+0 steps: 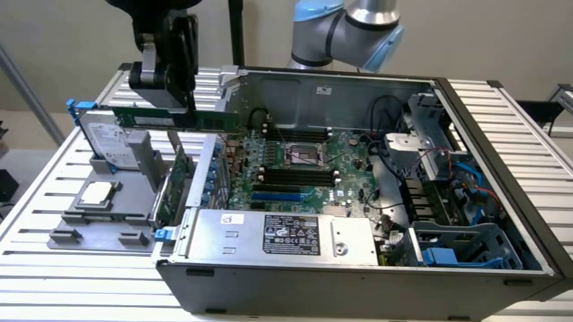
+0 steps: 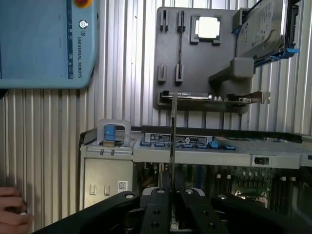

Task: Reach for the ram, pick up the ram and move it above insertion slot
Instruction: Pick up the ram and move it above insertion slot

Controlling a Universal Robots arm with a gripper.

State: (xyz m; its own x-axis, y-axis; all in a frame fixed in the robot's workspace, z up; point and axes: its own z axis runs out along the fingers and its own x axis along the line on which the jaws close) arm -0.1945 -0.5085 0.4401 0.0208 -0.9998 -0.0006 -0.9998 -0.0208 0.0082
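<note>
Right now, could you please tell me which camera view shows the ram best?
The exterior view: the ram appears lengthwise as a long green stick, held by the tool beside the open computer case. The wrist view shows the ram edge-on, a thin line.

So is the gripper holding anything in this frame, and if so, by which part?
Yes: the gripper is shut on the ram, gripping its upper long edge near the middle, lifted beside the open computer case.
</note>
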